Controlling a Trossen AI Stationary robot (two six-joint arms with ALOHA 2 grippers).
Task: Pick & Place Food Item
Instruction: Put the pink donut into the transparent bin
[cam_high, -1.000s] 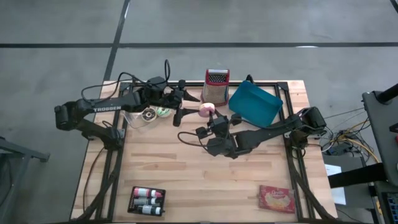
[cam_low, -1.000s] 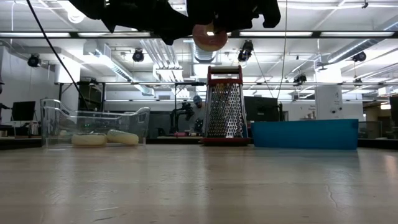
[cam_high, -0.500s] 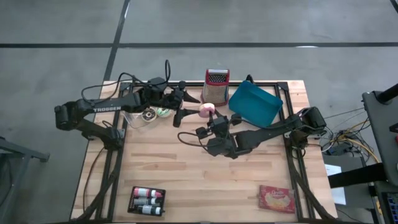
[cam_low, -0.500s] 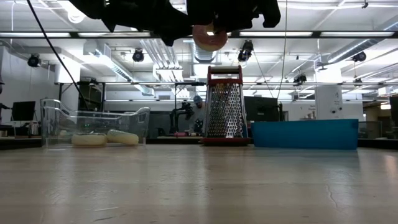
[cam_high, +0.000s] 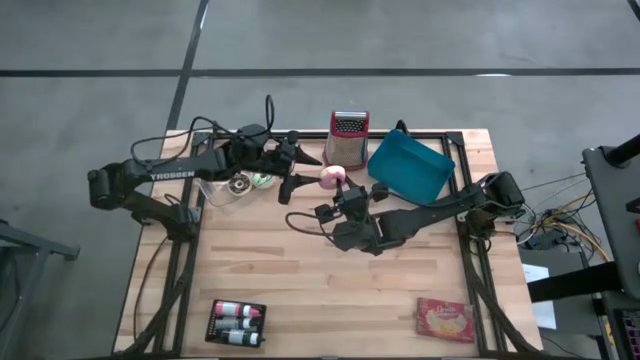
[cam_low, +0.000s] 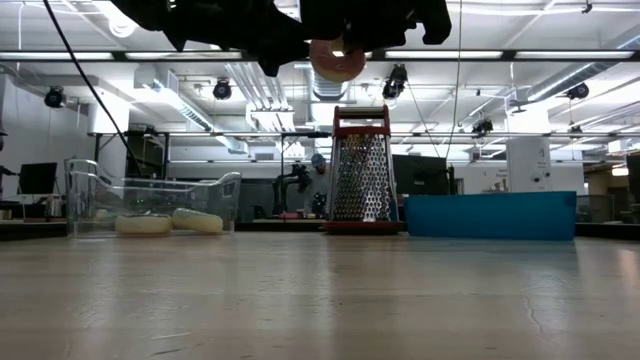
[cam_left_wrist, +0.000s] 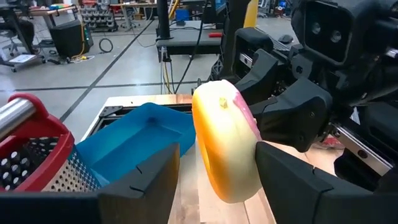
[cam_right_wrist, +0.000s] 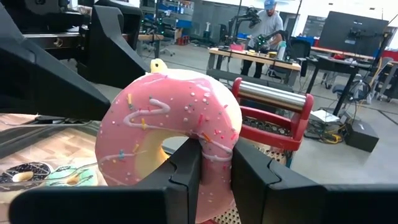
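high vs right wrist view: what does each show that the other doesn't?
High view only: blue tray, red snack packet, black box of small bottles, both whole arms.

Right wrist view only: white icing lines and sprinkles on the pink frosted donut, which the right gripper pinches through its ring; a person at benches in the room behind.

Both: donut, red-handled metal grater, left gripper open beside the donut.

Bright overhead light — near jaws blurred.
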